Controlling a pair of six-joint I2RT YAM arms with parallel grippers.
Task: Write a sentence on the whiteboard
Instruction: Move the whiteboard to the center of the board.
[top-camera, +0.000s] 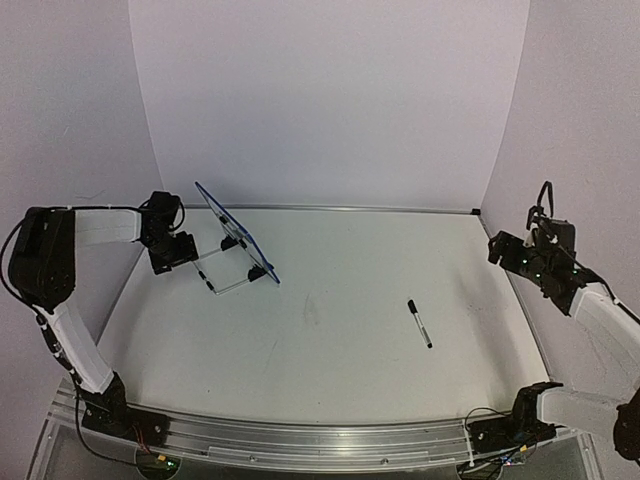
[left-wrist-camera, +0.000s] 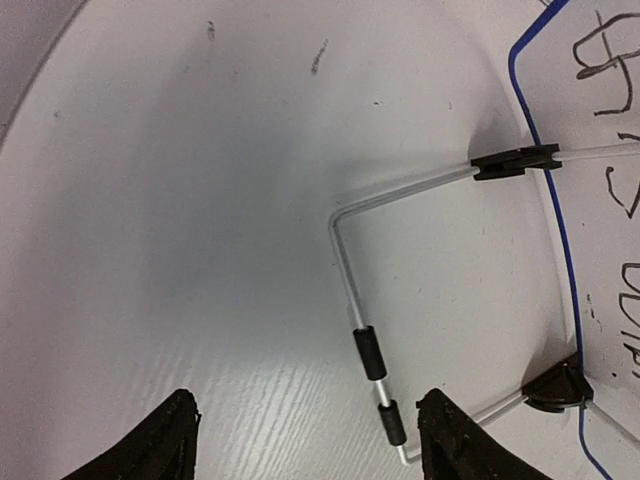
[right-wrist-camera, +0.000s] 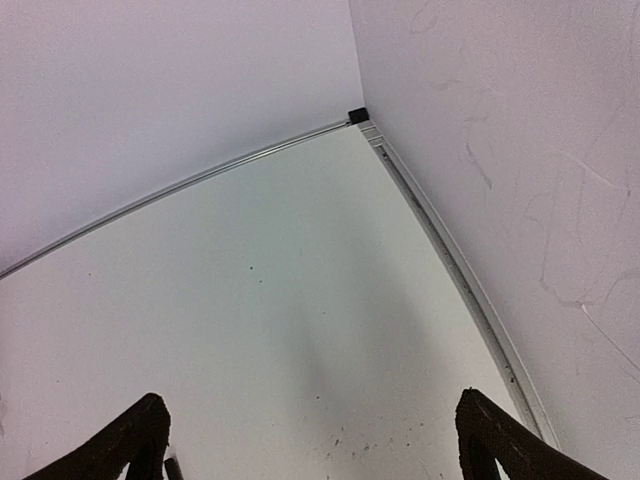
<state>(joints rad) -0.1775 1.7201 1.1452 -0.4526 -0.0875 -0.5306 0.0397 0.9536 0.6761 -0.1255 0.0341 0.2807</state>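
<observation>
Whiteboard (top-camera: 237, 232) propped far left, both grippers gaping empty

Looking from above: standing tilted on a wire stand (top-camera: 222, 272) at the far-left part of the table (top-camera: 350, 300), edge-on to the camera. Hovering just beside that stand with the left gripper (top-camera: 172, 252); holding the right gripper (top-camera: 503, 250) well apart, by the right wall. Leaving the marker pen (top-camera: 419, 323) lying loose mid-table, gripped by nothing.

Looking through the left wrist: spreading wide over bare table, clasping nothing, with the stand's wire directly ahead and the sentence (left-wrist-camera: 605, 70) showing on the board's face. Risking a knock to that thin wire, likely tipping or sliding the board; risking a smear if fingers brush the script.

Looking through the right wrist: gaping fully, holding nothing, facing only the table's far corner.
</observation>
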